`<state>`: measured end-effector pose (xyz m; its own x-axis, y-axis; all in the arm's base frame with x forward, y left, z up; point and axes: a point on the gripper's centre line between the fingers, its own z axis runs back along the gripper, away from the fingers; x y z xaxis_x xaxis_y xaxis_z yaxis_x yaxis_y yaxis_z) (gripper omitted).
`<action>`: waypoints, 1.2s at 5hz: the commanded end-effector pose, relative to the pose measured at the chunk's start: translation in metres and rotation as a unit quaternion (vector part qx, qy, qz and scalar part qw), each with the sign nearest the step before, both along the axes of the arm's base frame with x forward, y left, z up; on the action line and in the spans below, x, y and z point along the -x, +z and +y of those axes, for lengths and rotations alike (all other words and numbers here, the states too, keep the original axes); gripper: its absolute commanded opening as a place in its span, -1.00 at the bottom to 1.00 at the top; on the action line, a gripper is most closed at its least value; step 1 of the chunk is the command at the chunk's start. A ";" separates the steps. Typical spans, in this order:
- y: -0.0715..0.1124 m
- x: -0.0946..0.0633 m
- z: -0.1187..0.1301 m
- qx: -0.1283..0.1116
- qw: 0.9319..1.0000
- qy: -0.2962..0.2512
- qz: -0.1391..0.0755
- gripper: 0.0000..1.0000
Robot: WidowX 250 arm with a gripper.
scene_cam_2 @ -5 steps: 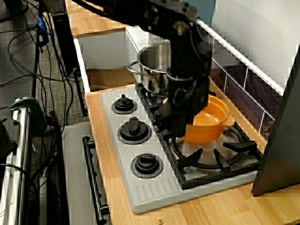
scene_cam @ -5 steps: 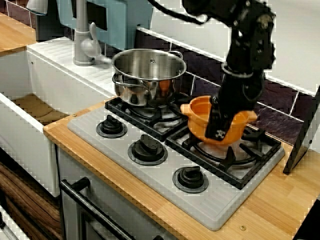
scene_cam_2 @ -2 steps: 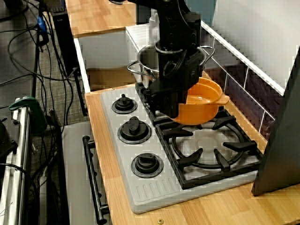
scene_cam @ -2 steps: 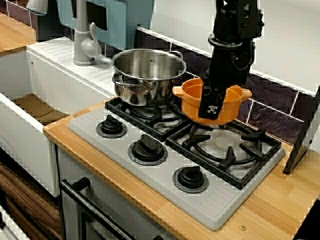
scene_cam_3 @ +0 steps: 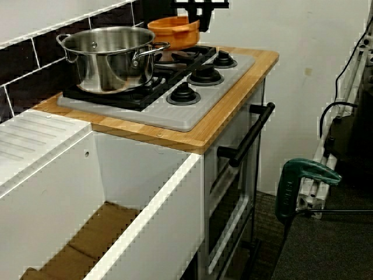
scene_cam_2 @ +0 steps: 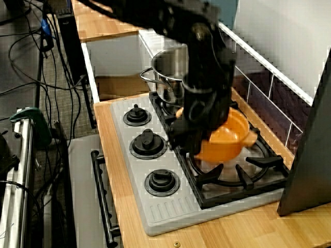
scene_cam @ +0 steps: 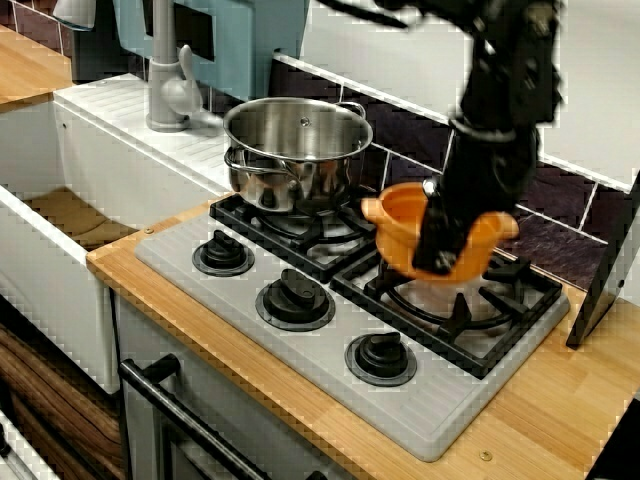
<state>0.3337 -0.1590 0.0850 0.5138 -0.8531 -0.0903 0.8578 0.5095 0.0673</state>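
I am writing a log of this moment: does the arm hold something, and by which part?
The gripper holds the orange pot, jaws closed over its rim and wall on the side toward the stove knobs.

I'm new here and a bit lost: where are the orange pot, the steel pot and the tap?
orange pot [scene_cam_2: 230,139], view from the stove's end, on its bowl.
steel pot [scene_cam: 290,185], front view, on its shiny side wall.
tap [scene_cam: 162,70], front view, on its upright stem.
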 end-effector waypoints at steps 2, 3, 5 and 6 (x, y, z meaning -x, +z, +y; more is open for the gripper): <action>0.019 0.000 -0.002 0.023 0.999 0.039 -0.018 1.00; 0.033 0.001 0.012 0.033 0.996 0.080 -0.006 1.00; 0.045 0.001 0.025 0.040 0.994 0.102 -0.001 1.00; 0.050 -0.002 0.032 0.053 0.991 0.123 -0.008 1.00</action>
